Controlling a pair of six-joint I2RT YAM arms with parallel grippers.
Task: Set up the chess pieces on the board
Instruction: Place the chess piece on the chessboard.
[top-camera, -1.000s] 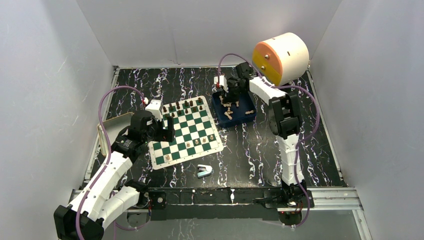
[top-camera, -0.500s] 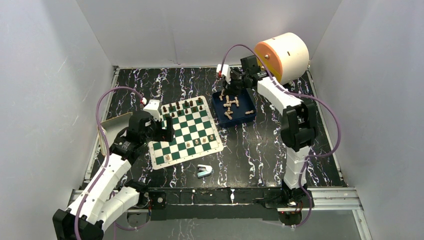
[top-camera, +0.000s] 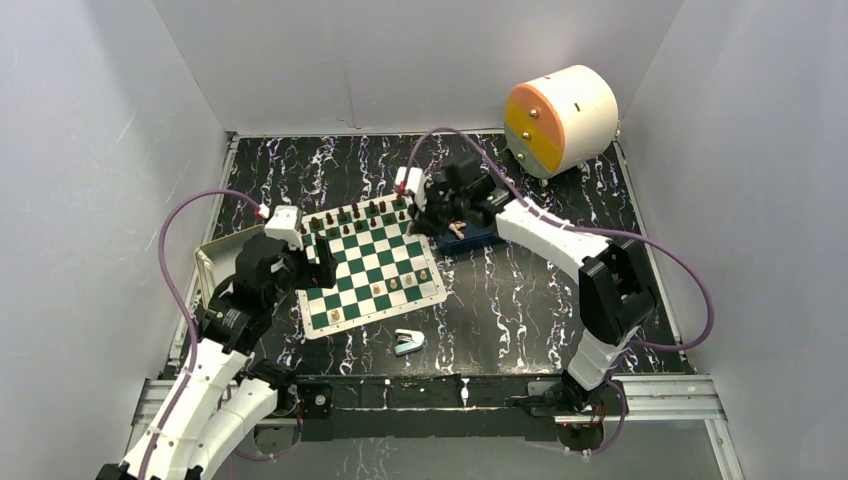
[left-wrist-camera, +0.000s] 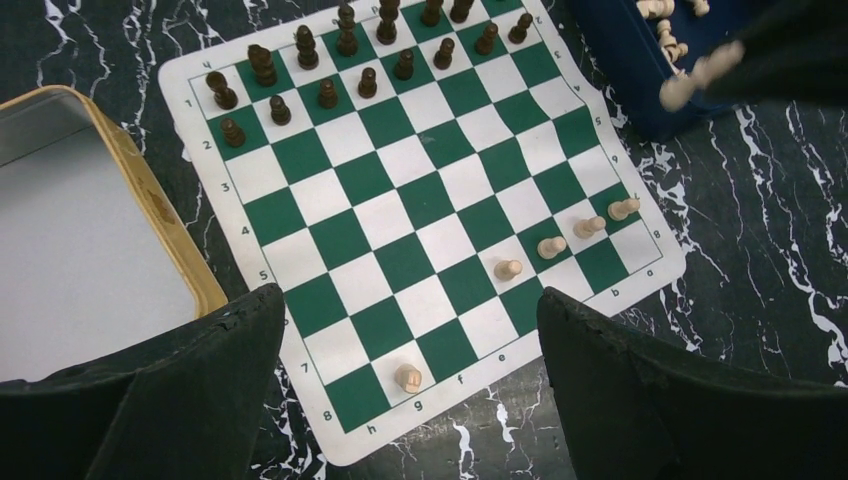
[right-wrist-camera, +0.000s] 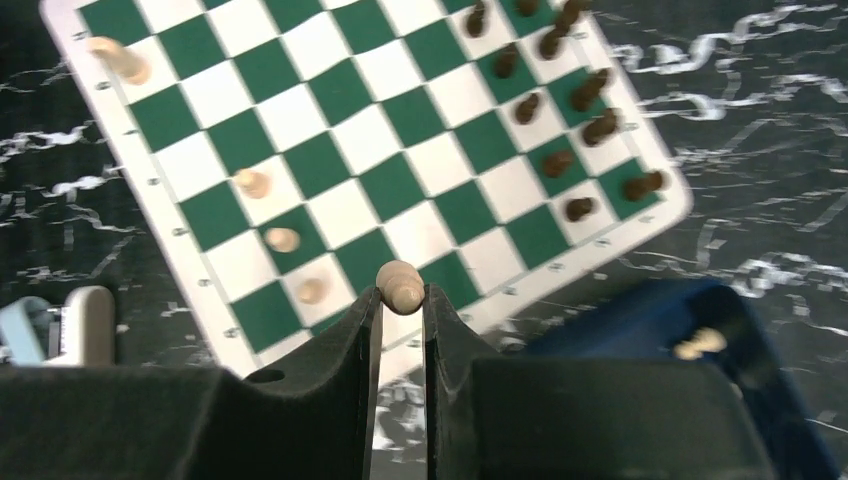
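The green-and-white board (top-camera: 352, 262) lies left of centre. Dark chess pieces (left-wrist-camera: 330, 60) stand in two rows along its far edge. A few light tan pieces (left-wrist-camera: 551, 247) stand near its right edge, and one more (left-wrist-camera: 407, 377) stands at the near corner. My right gripper (right-wrist-camera: 402, 295) is shut on a light tan piece (right-wrist-camera: 401, 285) and hangs above the board's far right corner (top-camera: 424, 216). My left gripper (left-wrist-camera: 410, 298) is open and empty above the board's near left part (top-camera: 318, 268). More tan pieces lie in the blue tray (top-camera: 492, 236).
A gold-rimmed tin (top-camera: 215, 262) lies just left of the board. A small light-blue stapler-like object (top-camera: 408, 342) rests in front of the board. A white drum with an orange face (top-camera: 560, 115) stands at the back right. White walls enclose the table.
My right arm has swung left from over the blue tray to the board's far right corner, carrying the tan piece. My left arm has drawn back a little toward the left.
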